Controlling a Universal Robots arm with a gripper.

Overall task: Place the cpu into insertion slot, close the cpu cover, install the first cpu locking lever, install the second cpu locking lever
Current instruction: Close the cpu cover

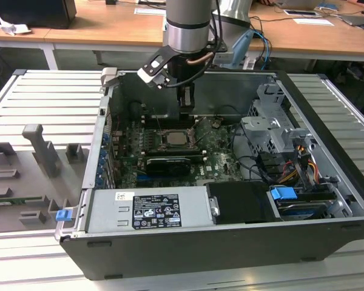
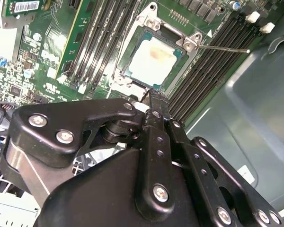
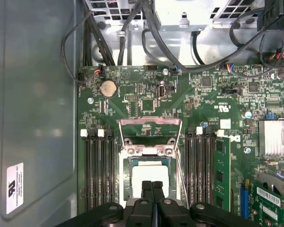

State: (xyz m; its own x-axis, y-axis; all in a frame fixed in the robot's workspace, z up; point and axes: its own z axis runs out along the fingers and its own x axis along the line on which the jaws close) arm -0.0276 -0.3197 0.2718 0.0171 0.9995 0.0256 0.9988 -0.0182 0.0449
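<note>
one cpu [image 3: 150,174] lies flat in the insertion slot [image 3: 127,180], top up.

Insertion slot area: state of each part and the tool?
cpu: seated in the insertion slot
cpu cover: open, swung back off the slot
locking lever: unlatched, sticking out sideways
tool: shut, empty, over the cpu's edge
</note>
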